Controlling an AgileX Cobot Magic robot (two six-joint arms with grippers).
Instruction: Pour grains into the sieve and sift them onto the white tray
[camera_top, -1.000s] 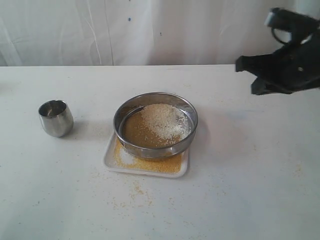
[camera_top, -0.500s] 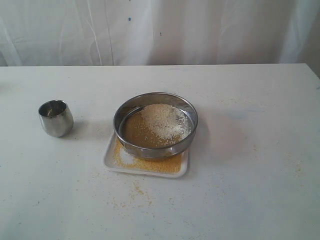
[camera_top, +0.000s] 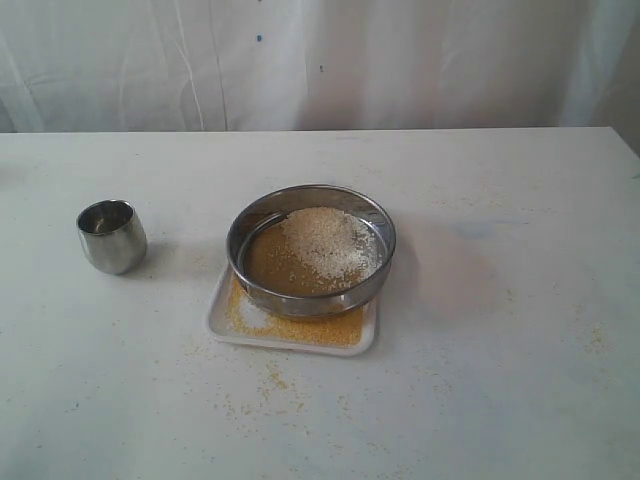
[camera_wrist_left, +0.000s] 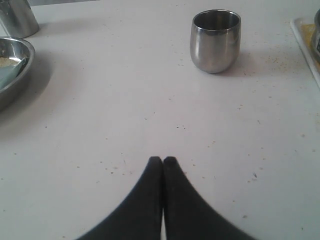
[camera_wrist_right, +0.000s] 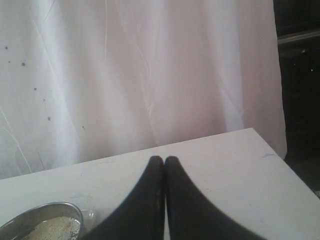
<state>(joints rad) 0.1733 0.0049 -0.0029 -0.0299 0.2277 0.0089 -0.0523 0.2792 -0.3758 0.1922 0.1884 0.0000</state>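
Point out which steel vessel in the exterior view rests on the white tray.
The wide, shallow round steel sieve, holding pale beige grains, rests on the flat white plastic tray; the small rounded steel cup stands apart, directly on the table.

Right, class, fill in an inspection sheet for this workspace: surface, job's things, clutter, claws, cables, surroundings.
Surface: white table, stray grains scattered before the white tray.
Job's things: sieve sits on the white tray; pale grains heaped inside, golden grains on the tray.
Clutter: steel cup upright, apart from the tray; a steel bowl in the left wrist view.
Claws: left claw shut, empty; right claw shut, empty.
Cables: nothing seen.
Surroundings: white curtain behind the table.
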